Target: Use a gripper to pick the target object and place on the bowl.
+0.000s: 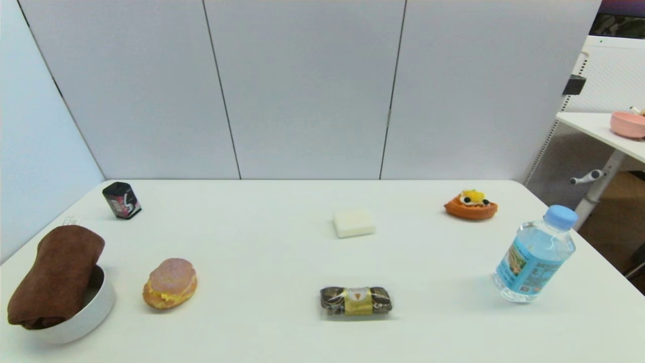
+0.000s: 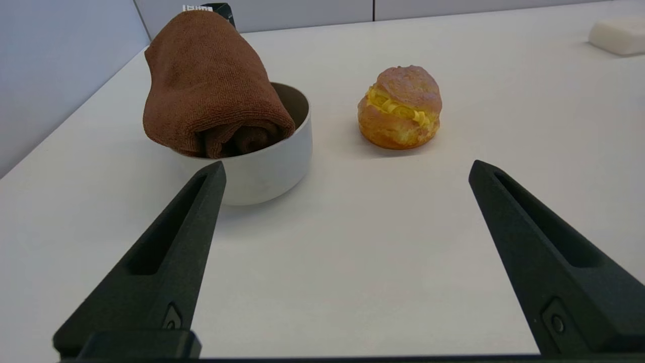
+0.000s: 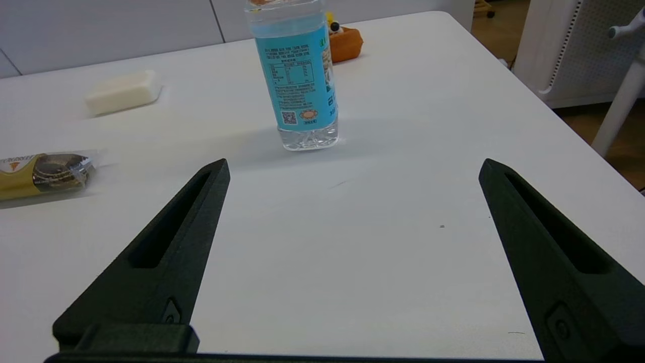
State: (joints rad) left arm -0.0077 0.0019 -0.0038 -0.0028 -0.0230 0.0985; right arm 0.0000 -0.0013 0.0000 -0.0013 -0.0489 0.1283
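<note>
The dark brown towel roll (image 1: 55, 275) lies across the pale grey-white bowl (image 1: 93, 310) at the table's near left, one end resting inside it and the other sticking out over the rim. It also shows in the left wrist view (image 2: 211, 85), on the bowl (image 2: 274, 169). My left gripper (image 2: 347, 171) is open and empty, low over the table a little short of the bowl. My right gripper (image 3: 352, 169) is open and empty over bare table near the water bottle (image 3: 297, 75). Neither gripper shows in the head view.
A cream puff bun (image 1: 170, 282) sits right of the bowl. A dark wrapped snack with a gold band (image 1: 356, 300) lies front centre, a white block (image 1: 353, 223) mid-table, a black can (image 1: 121, 200) back left, an orange pastry (image 1: 470, 205) back right, the bottle (image 1: 535, 254) at right.
</note>
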